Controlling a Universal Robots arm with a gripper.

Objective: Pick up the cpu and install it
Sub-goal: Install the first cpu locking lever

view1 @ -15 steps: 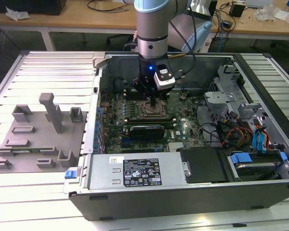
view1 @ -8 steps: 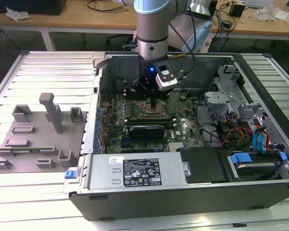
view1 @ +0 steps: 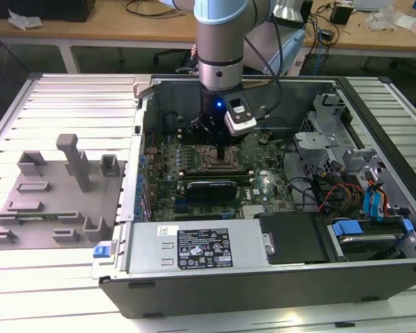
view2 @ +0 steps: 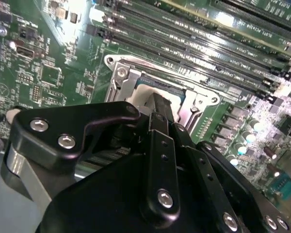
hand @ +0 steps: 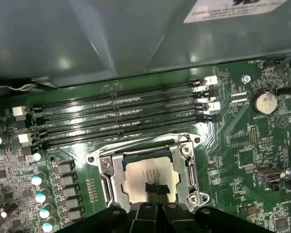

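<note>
The cpu (hand: pixel 144 171), a pale silver square, lies flat inside the metal-framed socket (hand: pixel 108 171) on the green motherboard (hand: pixel 242 141). My gripper (hand: pixel 155 189) is straight above it, shut, with its dark tips down on the middle of the chip's top. In the second wrist view the gripper (view2: pixel 161 104) reaches into the socket frame (view2: pixel 121 77), and a pale corner of the cpu (view2: pixel 141 98) shows beside it. In the exterior view the arm stands upright inside the open computer case, with the gripper (view1: pixel 222 154) over the socket (view1: pixel 209 157).
Memory slots (hand: pixel 121 116) run alongside the socket. A power supply (view1: pixel 194 246) lies along the case's near side, with drives and blue-tabbed cables (view1: pixel 347 225) at the exterior view's right. A grey fixture plate (view1: pixel 55 194) with blocks sits outside the case at the left.
</note>
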